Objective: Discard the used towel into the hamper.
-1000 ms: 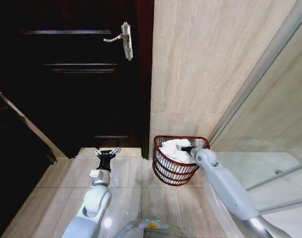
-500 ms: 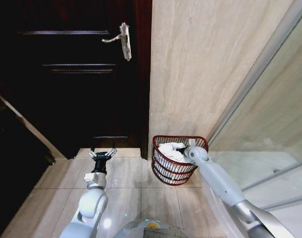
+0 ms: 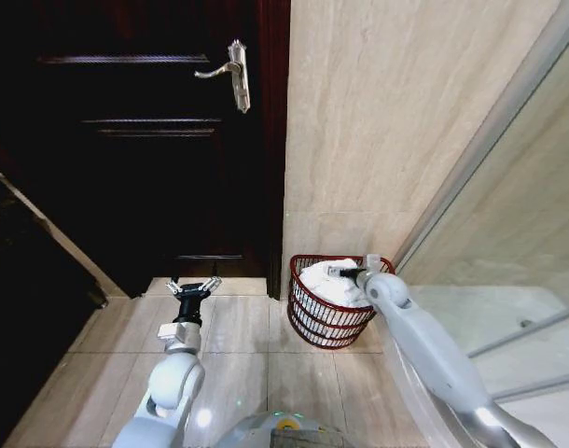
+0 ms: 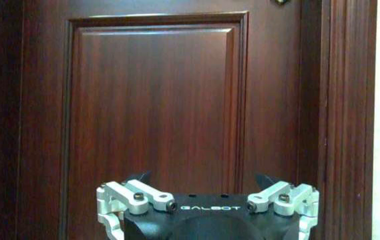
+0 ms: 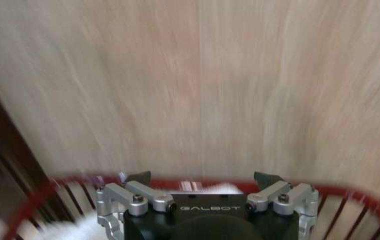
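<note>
Hamper (image 3: 331, 313) stands on the tiled floor (image 3: 238, 327) against the beige wall (image 3: 378, 140), just right of the dark door (image 3: 145, 149), with the white towel (image 3: 329, 283) heaped inside it. Right arm reaches forward and down over the basket's rim, its pincer (image 3: 345, 273) above the towel with prongs apart and empty. Left arm stretches low and straight toward the door, its pincer (image 3: 193, 287) likewise spread wide and empty, well apart from the hamper.
</note>
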You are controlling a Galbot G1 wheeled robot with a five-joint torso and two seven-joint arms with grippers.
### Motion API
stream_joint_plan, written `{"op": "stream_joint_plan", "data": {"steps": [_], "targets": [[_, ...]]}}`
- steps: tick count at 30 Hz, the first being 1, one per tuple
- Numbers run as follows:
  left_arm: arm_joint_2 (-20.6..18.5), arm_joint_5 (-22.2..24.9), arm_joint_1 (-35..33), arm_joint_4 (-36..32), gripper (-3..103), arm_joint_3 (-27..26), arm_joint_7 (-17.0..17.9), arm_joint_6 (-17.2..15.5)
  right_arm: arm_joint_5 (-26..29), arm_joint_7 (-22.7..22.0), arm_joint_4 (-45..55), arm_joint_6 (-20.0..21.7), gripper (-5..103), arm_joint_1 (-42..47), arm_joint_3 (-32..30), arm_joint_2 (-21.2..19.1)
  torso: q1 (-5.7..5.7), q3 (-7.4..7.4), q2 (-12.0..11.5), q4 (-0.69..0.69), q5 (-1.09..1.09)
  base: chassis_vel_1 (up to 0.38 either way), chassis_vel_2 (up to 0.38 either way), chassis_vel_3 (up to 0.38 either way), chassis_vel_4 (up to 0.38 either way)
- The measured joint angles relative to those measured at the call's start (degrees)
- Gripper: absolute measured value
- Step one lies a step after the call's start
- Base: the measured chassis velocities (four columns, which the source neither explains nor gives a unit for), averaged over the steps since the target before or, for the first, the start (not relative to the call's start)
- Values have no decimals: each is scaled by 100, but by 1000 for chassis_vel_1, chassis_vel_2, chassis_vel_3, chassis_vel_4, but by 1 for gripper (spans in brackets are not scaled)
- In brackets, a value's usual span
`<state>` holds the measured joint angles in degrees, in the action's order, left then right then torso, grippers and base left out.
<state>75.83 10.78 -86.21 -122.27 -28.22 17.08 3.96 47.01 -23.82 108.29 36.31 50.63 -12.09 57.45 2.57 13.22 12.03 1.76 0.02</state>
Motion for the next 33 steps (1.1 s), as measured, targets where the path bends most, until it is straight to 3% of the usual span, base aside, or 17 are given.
{"op": "stream_joint_plan", "data": {"steps": [2,3,6,7,10,13,16,22,33], "targets": [[-3,0,10,15,100,22,5,14,-440,5,454,-770,100,397,-116,-99,0,0,0,-1,0,0,0,0,0],[-3,0,10,15,100,22,5,14,-440,5,454,-770,100,397,-116,-99,0,0,0,-1,0,0,0,0,0],[-37,46,41,48,100,34,8,45,-1430,465,896,-1922,100,1110,-596,-94,-1,-1,1,-1,0,0,0,0,0],[-37,46,41,48,100,34,8,45,-1430,465,896,-1922,100,1110,-596,-94,-1,-1,1,-1,0,0,0,0,0],[-27,72,85,69,100,67,2,47,-2251,1008,1118,-2659,100,1871,-1216,121,-1,-1,1,-2,-1,0,0,0,0],[6,76,74,46,100,109,-47,34,-2635,1162,1330,-2972,100,2421,-1560,353,-1,-1,2,-4,-1,0,0,0,0],[48,76,23,-14,100,142,-205,23,-2982,1313,1751,-3159,100,3095,-1883,693,-2,-2,2,-2,-2,0,0,0,0],[97,158,16,-98,100,144,-446,-75,-3118,1532,2215,-3156,100,3618,-2159,1054,-2,-2,3,-3,-4,0,0,0,0],[-20,413,80,-288,100,109,-823,-278,-2616,2519,1972,-3026,100,3821,-3327,1291,-2,-1,3,-2,-2,0,0,0,0]]}}
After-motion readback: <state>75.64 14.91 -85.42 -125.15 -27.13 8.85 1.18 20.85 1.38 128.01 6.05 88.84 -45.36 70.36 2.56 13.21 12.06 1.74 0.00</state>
